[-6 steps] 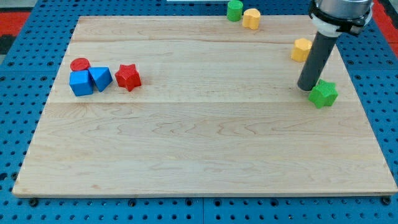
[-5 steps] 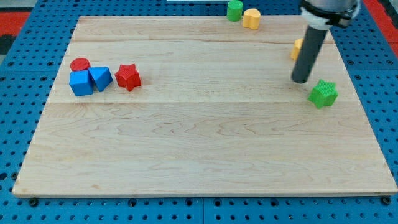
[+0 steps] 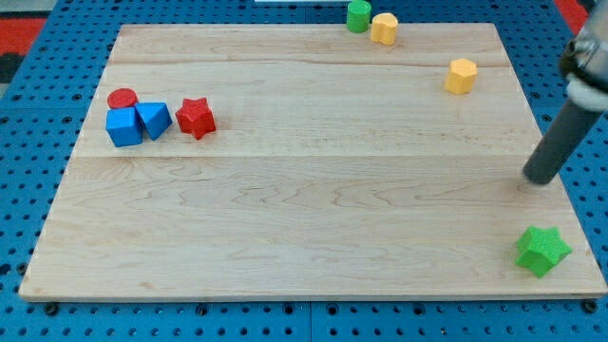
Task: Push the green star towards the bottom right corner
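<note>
The green star [image 3: 542, 251] lies near the bottom right corner of the wooden board [image 3: 313, 228]. My tip [image 3: 539, 178] is above the star in the view, near the board's right edge, a clear gap away from it and touching no block.
A yellow hexagon block [image 3: 461, 76] sits at the upper right. A green cylinder [image 3: 358, 15] and a yellow block [image 3: 384, 28] sit at the top edge. At the left are a red cylinder [image 3: 122, 98], a blue cube [image 3: 123, 126], a blue triangular block [image 3: 153, 119] and a red star [image 3: 196, 117].
The green star has moved down and a little right, from beside the right edge to near the bottom right corner. My tip has moved right and down.
</note>
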Available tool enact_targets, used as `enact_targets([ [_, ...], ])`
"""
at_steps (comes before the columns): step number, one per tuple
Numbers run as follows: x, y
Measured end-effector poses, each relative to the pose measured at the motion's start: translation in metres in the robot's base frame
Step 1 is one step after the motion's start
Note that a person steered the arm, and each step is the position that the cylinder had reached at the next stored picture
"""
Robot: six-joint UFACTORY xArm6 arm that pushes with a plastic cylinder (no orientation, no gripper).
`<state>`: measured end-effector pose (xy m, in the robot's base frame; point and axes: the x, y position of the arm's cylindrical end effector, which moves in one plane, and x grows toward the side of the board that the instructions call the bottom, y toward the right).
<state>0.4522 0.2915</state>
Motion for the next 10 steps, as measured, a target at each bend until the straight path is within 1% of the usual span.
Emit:
enact_targets([
  [1, -0.088, 0.007],
  [2, -0.151, -0.004],
  [3, -0.166, -0.06],
  [4, -0.157, -0.108],
  [5, -0.101, -0.116],
  [6, -0.093, -0.108],
  [7, -0.042, -0.098],
  [9, -0.016, -0.109],
  [10, 0.031, -0.11],
])
